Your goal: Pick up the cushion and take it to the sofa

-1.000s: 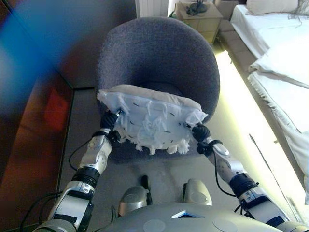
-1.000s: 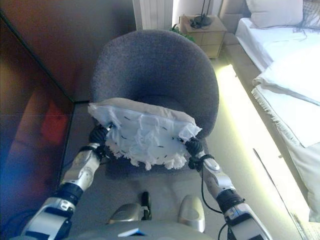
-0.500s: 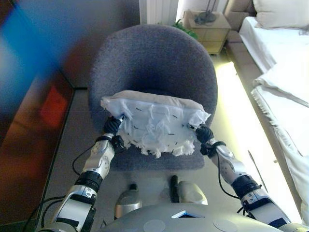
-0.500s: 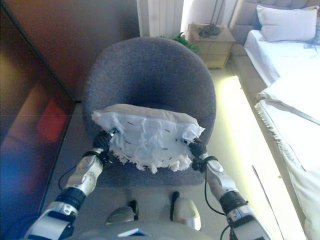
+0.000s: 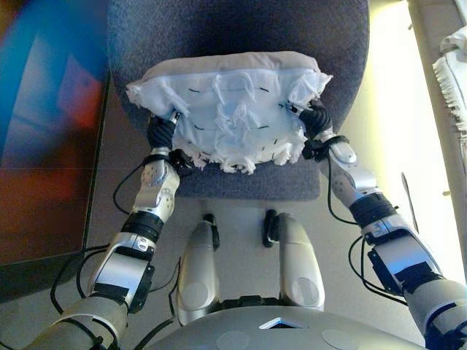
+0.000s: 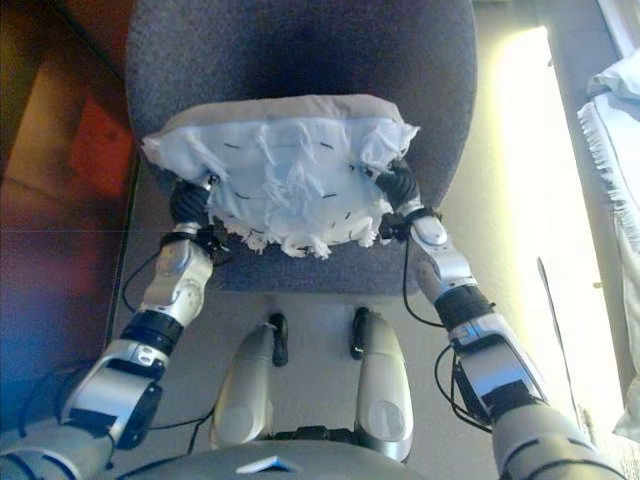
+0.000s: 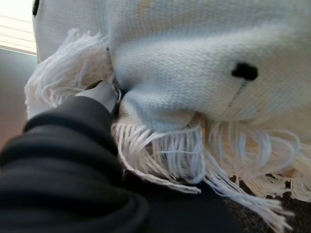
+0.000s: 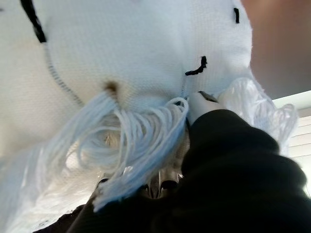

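The cushion [image 5: 226, 102] is white knit with black stitches and a fringe. I hold it between both hands above the seat of a grey tub chair [image 5: 241, 22]. My left hand [image 5: 162, 131] grips its left end and my right hand [image 5: 315, 120] grips its right end. In the left wrist view my thumb [image 7: 103, 93] presses into the cushion [image 7: 194, 53] by the fringe. In the right wrist view my thumb [image 8: 200, 104] pinches the cushion [image 8: 121, 48] too. The other fingers are hidden under the cushion.
The chair's seat front [image 5: 248, 182] is close before me. A dark wooden panel [image 5: 44, 146] stands at the left. A white bed edge [image 5: 456, 65] shows at the far right, with a strip of bright floor [image 5: 387, 87] between it and the chair.
The whole view has shifted down and closer to the chair. The cushion stays gripped in both hands and now hangs further over the seat.
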Controlling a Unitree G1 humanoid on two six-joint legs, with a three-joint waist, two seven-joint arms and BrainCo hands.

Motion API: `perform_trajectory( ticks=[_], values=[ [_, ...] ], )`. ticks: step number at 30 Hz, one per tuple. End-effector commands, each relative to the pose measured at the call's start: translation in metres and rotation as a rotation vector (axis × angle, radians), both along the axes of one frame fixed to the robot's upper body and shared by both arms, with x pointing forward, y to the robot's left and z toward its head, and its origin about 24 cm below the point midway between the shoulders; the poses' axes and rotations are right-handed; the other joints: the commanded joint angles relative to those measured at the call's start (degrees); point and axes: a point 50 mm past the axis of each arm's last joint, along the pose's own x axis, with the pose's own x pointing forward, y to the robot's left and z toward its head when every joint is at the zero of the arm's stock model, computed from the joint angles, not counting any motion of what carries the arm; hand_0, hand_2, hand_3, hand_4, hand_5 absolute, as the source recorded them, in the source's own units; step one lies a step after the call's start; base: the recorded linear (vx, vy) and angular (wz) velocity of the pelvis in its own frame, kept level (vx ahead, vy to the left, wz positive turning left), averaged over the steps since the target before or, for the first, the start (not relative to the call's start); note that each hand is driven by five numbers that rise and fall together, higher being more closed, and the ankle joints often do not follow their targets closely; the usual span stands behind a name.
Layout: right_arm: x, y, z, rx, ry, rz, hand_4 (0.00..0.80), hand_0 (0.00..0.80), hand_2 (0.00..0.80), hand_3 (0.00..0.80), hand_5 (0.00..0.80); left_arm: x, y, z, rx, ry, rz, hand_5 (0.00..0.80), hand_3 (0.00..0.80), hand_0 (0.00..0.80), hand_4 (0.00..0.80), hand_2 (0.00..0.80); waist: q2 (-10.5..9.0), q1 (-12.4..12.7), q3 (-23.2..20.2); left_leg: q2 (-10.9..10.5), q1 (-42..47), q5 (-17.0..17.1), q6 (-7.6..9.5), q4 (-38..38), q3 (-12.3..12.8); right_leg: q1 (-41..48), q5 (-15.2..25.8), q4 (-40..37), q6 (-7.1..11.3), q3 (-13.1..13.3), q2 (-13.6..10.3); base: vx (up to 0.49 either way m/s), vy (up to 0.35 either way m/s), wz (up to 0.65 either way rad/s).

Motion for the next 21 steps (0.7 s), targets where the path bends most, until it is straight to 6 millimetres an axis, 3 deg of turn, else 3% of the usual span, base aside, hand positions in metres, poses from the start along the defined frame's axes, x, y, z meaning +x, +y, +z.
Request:
perform_trajectory(
  ticks=[1,8,18,21],
  values=[
    [0.009,0.054,0.046,0.036,-0.155,0.174,0.8,0.8,0.8,0.8,0.8,0.019,-0.037,0.043,0.052,-0.139,-0.104,0.8,0.8,0.8,0.8,0.8,0.2,1.49,0.14,-0.92,-0.94,-5.76,2.5,9.19,0.06,4.05,-2.11,1.5,3.02,4.35,-2.47,0.037,0.001,-0.01],
    [0.03,0.05,0.095,0.087,-0.201,0.134,0.8,0.8,0.8,0.8,0.8,0.044,-0.032,0.093,0.078,-0.174,-0.086,0.8,0.8,0.8,0.8,0.8,1.13,1.54,0.91,-1.51,-2.76,-6.86,2.01,10.72,0.21,2.17,-2.7,3.56,3.35,4.95,-3.04,0.029,0.014,0.05],
    [0.048,0.042,0.142,-0.019,-0.26,0.044,0.8,0.8,0.8,0.8,0.8,0.063,-0.035,0.16,0.143,-0.235,-0.038,0.8,0.8,0.8,0.8,0.8,1.32,2.11,0.46,-1.95,-2.96,-7.32,1.65,10.77,-0.07,2.27,-2.9,3.88,4.28,4.73,-3.84,0.05,0.0,0.05],
    [0.048,0.042,0.153,-0.037,-0.301,0.027,0.8,0.8,0.8,0.8,0.8,0.062,-0.036,0.171,0.157,-0.275,-0.045,0.8,0.8,0.8,0.8,0.8,1.19,2.2,0.29,-1.73,-2.7,-7.41,1.55,10.5,-0.16,2.55,-3.02,3.7,4.58,4.93,-3.77,0.068,-0.022,0.02]
  ],
)
